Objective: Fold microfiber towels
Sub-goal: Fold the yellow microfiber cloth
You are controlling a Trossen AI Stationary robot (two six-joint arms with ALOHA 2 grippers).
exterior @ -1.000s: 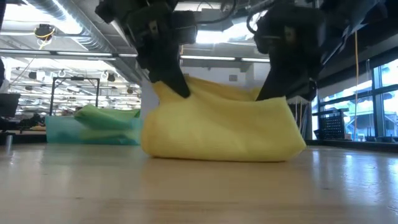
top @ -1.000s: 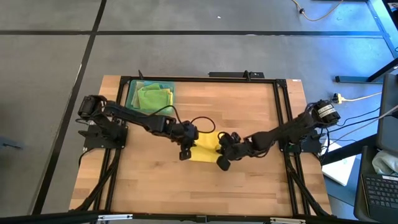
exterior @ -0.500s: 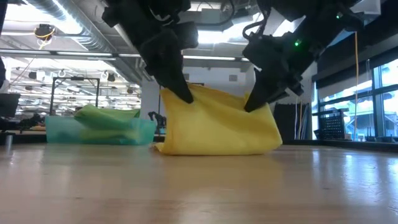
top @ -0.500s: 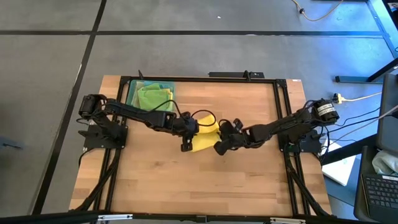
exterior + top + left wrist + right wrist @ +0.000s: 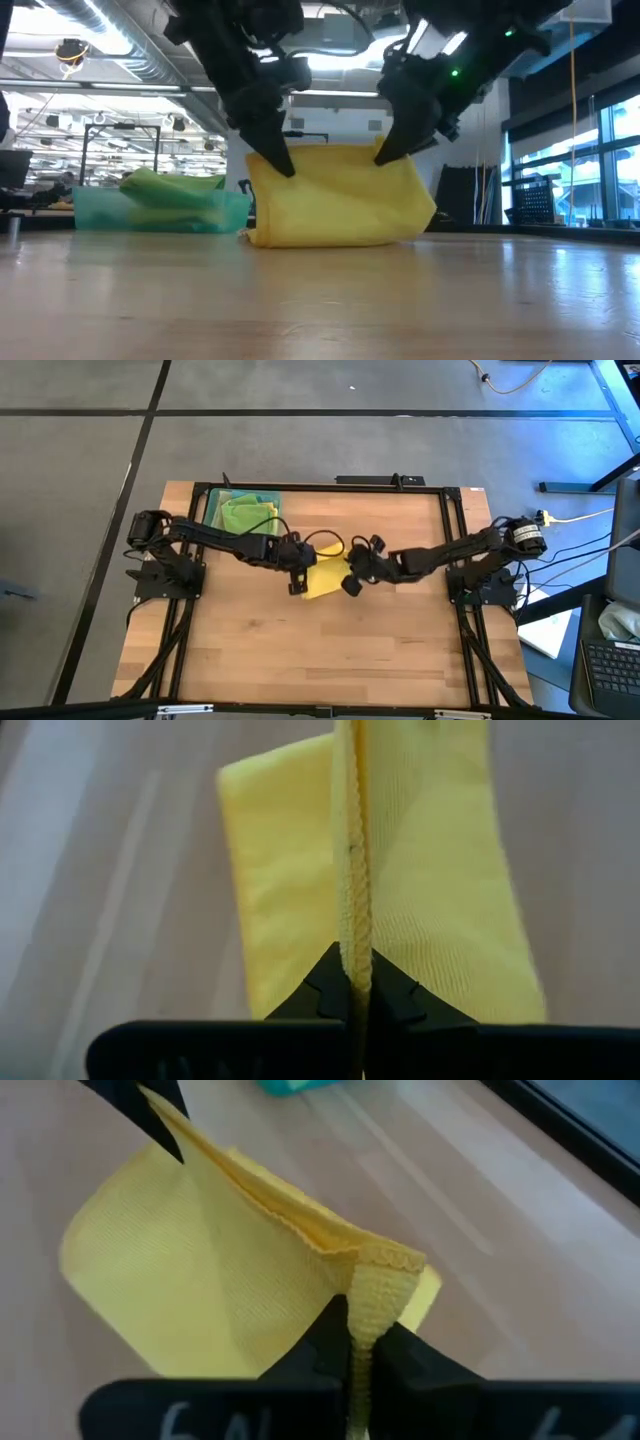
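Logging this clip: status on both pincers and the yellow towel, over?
Left pincer and right pincer both shut on yellow towel, top edge lifted, bottom on table. Tray of green towels off to the side, nothing blocking.

A robotics lab in an open industrial hall: 2 dark arms bolted to a black-framed wooden table (image 5: 400, 650) on grey concrete floor (image 5: 80, 450), exposed ceiling ducts (image 5: 110, 40), strip lights, far workbenches (image 5: 60, 190), tall windows (image 5: 610, 150), loose cables and a laptop (image 5: 612, 665) beside the rig.
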